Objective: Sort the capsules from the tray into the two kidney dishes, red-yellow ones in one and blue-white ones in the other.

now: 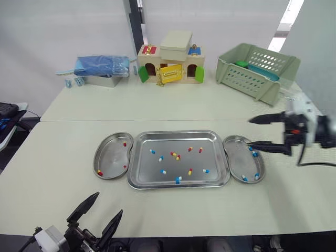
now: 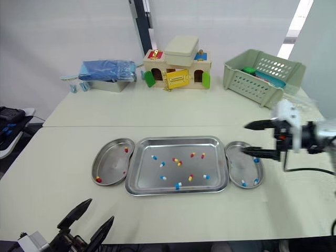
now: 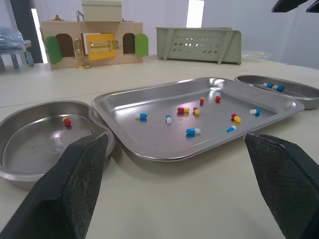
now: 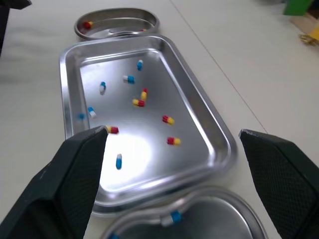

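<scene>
Left eye view: the tray (image 1: 177,133) lies at the centre of the table (image 1: 58,157), with one kidney dish touching each end.

- The left dish (image 1: 112,160) holds red-yellow capsules (image 1: 125,143).
- The right dish (image 1: 239,165) holds blue-white capsules (image 1: 254,153).
- A mixed lot of both colours remains scattered on the tray floor.

The right gripper (image 1: 249,132) hovers above the right dish, fingers spread wide with nothing between them. The left gripper (image 1: 109,203) hangs low by the table's near edge, its fingers also apart and empty.

Procedure for the likely next pick:

1. Choose a blue-white capsule (image 1: 206,170) lying alone near the tray's right end.
2. Descend from above and narrow the fingers before contact.
3. Close across the capsule's short axis. On smooth steel it will probably roll or skid if pushed from one side.
4. Lift clear of the tray rim before crossing to the right dish.

Limits of observation:

- The right gripper's lower finger crosses the far end of the right dish, so the count there is uncertain.
- Two capsules near the tray centre (image 1: 175,155) lie very close; contact between them cannot be confirmed.
- Reflections in the steel may pass for extra capsules.
- In the left wrist view the left dish is cut off by the frame.
</scene>
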You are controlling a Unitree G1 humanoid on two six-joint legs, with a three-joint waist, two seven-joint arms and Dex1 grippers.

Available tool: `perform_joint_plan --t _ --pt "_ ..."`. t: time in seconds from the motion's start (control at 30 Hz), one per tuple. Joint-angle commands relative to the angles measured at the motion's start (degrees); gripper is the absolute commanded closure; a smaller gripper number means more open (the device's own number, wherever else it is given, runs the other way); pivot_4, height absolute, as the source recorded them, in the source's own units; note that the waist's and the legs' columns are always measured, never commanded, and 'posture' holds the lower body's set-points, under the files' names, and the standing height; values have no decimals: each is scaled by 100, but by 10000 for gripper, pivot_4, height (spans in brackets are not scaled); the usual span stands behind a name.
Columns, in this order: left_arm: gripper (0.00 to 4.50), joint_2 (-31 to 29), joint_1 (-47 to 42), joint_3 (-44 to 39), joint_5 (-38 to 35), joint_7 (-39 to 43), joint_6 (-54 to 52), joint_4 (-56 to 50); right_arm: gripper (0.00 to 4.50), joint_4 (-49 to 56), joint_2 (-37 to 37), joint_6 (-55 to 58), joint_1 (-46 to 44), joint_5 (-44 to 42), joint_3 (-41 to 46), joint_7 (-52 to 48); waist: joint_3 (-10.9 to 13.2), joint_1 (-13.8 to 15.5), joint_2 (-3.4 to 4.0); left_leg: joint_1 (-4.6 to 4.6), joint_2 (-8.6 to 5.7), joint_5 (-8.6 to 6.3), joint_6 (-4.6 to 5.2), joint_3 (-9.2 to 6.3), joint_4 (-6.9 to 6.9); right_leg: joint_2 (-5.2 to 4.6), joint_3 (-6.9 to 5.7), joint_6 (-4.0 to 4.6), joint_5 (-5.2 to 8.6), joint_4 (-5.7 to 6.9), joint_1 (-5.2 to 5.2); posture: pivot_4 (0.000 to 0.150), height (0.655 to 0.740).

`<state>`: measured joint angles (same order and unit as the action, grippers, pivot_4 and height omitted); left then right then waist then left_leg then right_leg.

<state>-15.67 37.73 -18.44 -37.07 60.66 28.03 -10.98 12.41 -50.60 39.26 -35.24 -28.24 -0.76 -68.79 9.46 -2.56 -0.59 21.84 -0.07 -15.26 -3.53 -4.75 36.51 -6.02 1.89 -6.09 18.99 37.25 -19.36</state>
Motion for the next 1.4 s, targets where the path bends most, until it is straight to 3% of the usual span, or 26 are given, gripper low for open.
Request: perform_joint_plan --t 0.03,0.17,0.3,0.57,1.33,1.4 --pt "0 -41 100 -93 -86 -107 -39 -256 451 480 711 996 -664 -25 -555 972 1 18 -1 5 -1 0 0 -2 1 0 0 1 -1 2 -6 1500 7400" --pt "0 -30 141 -69 -58 -173 -31 -295 451 561 1804 1366 -996 532 -1666 1882 -7 51 -13 19 -2 0 0 -8 3 2 2 3 -1 13 -35 1500 7400" --pt "0 21 151 -30 -42 -208 28 -330 451 -37 3040 1404 -1316 1247 -2515 2840 -8 48 -15 33 -5 0 0 0 15 4 25 5 0 56 -76 1500 7400" --pt "0 101 101 27 57 -355 84 -345 451 -1639 4430 937 -1552 1999 -2955 3569 -13 33 -24 42 0 0 1 -5 34 16 27 8 1 79 -97 1500 7400" --pt "0 179 200 44 193 -453 133 -381 451 -3770 5503 -135 -1833 3089 -3006 3670 -11 -83 -21 42 74 -2 0 8 26 95 41 46 -6 92 -118 1500 7400" --pt "0 178 206 36 192 -466 133 -386 4133 -3901 5555 -225 -1835 3142 -2989 3678 -11 -83 -20 42 74 -2 0 8 26 95 41 47 -6 93 -120 1500 7400"
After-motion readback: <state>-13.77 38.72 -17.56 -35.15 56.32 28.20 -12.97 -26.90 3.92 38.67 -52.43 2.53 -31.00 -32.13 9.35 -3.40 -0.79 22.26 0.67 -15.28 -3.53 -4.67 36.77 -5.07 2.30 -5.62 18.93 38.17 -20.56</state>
